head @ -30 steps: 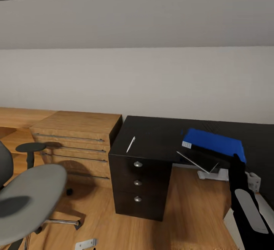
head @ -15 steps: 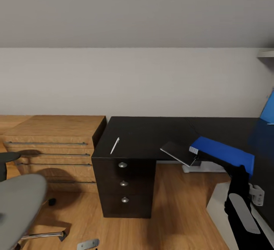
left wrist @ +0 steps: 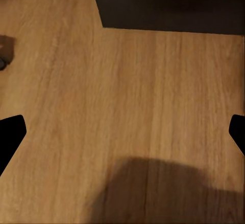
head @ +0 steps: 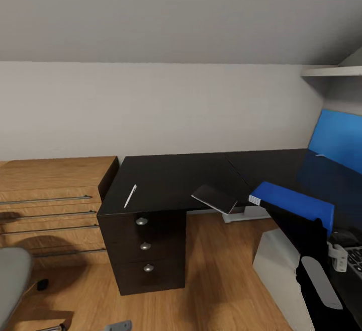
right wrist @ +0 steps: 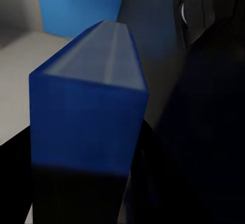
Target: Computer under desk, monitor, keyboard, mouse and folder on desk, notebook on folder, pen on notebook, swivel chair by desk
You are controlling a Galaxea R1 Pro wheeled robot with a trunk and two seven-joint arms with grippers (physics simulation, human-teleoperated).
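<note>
The black desk (head: 171, 172) runs in an L, with knobbed drawers under its left end. A white pen (head: 130, 196) lies above the drawers. The dark grey notebook (head: 213, 199) sticks out over the desk's front edge. To its right my right gripper (head: 314, 226) is shut on the blue folder (head: 294, 201), held just above the worktop. The folder (right wrist: 87, 106) looms between the dark fingers of that gripper (right wrist: 84, 188). A light grey computer (head: 274, 263) stands under the desk. The keyboard's corner (head: 355, 258) shows at the right edge. My left gripper (left wrist: 122, 132) is open over bare floor.
A wooden chest (head: 50, 205) with bar handles adjoins the desk on the left. The swivel chair's grey seat (head: 10, 283) pokes in at the lower left. A bright blue upright panel (head: 336, 140) stands on the desk's far right. A white shelf (head: 332, 71) hangs above it.
The camera has swung right, so chest and chair slid left in view. My right gripper has carried the folder rightward along the desk, away from the notebook.
</note>
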